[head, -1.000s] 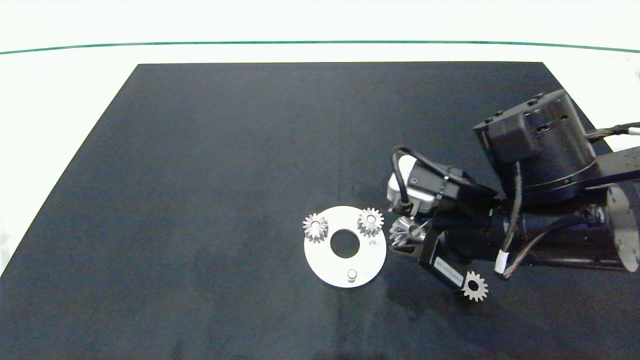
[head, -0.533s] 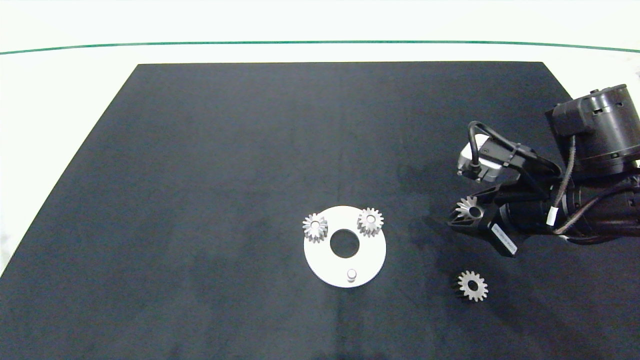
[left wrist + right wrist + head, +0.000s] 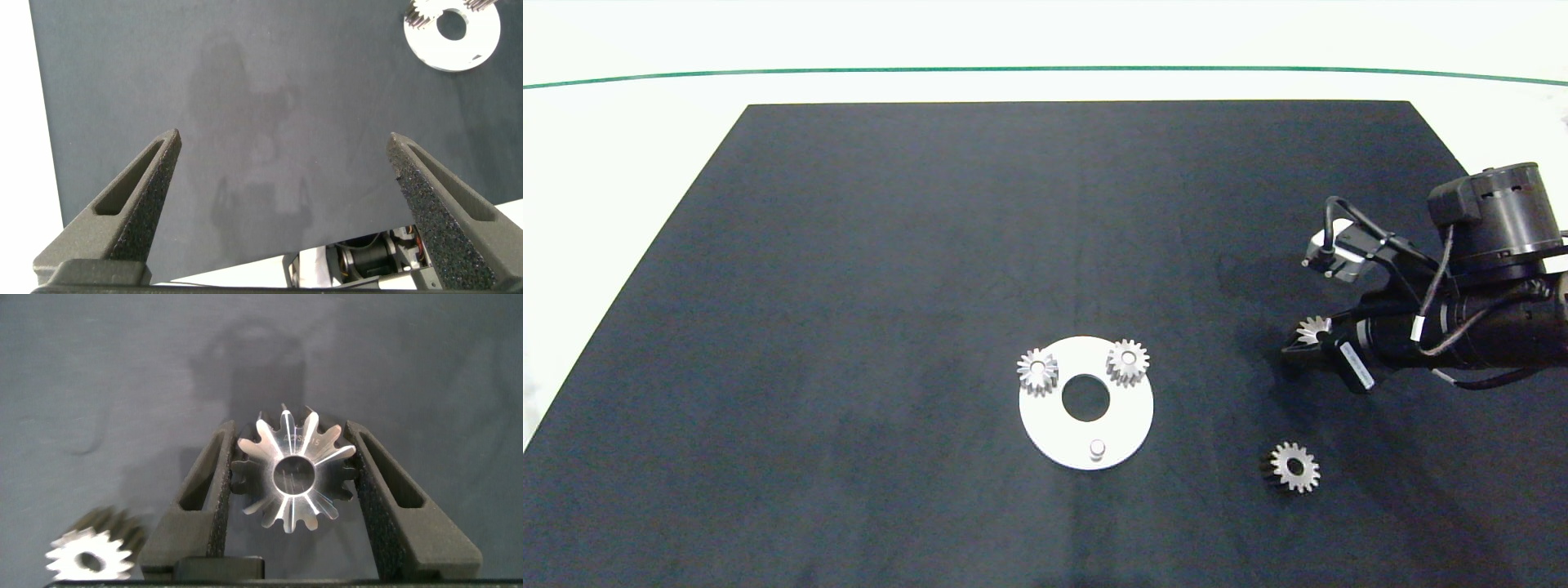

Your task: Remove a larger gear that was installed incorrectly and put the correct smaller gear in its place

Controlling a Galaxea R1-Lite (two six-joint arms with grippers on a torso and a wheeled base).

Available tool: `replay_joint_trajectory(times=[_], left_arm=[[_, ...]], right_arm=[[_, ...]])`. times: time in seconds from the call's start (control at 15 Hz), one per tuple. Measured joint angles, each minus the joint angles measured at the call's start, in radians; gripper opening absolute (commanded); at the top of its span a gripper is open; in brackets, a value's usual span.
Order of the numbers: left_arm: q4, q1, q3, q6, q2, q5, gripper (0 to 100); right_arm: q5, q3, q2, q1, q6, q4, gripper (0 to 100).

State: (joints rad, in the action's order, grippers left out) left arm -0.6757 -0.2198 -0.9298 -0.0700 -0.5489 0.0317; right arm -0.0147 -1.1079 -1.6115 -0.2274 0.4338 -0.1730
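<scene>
My right gripper point(image 3: 1303, 339) is shut on the larger gear point(image 3: 1312, 329), a silver gear with long splayed teeth, over the right part of the black mat. In the right wrist view the larger gear point(image 3: 292, 469) sits clamped between the two fingers, its face toward the camera. The smaller gear point(image 3: 1294, 467) lies flat on the mat nearer the front edge than the gripper, also seen as a small gear point(image 3: 88, 554) beside the fingers. My left gripper point(image 3: 284, 139) hangs open above the mat's left part with nothing in it; it is outside the head view.
A white round plate point(image 3: 1123, 412) with a centre hole lies mid-mat. Two small gears point(image 3: 1038, 371) point(image 3: 1128, 362) stand on its far pegs; its near peg point(image 3: 1097, 447) is bare. The plate point(image 3: 474, 53) shows far off in the left wrist view.
My right gripper has carried the larger gear from beside the plate's right edge out to the right side of the mat. The smaller gear, plate and other gears have stayed put.
</scene>
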Motion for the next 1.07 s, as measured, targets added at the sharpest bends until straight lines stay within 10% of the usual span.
replay_joint_trajectory(times=[0.53,0.6,1.07], left_arm=[[0.0,0.001,0.0,0.0,0.008,0.0,100],[0.0,0.001,0.001,0.0,0.01,0.0,100],[0.0,0.0,0.003,0.0,0.013,0.0,100]], right_arm=[[-0.003,0.032,-0.016,0.028,-0.007,0.007,34],[-0.005,0.039,-0.016,0.037,-0.007,0.009,100],[-0.034,0.067,0.002,0.043,-0.003,0.024,100]])
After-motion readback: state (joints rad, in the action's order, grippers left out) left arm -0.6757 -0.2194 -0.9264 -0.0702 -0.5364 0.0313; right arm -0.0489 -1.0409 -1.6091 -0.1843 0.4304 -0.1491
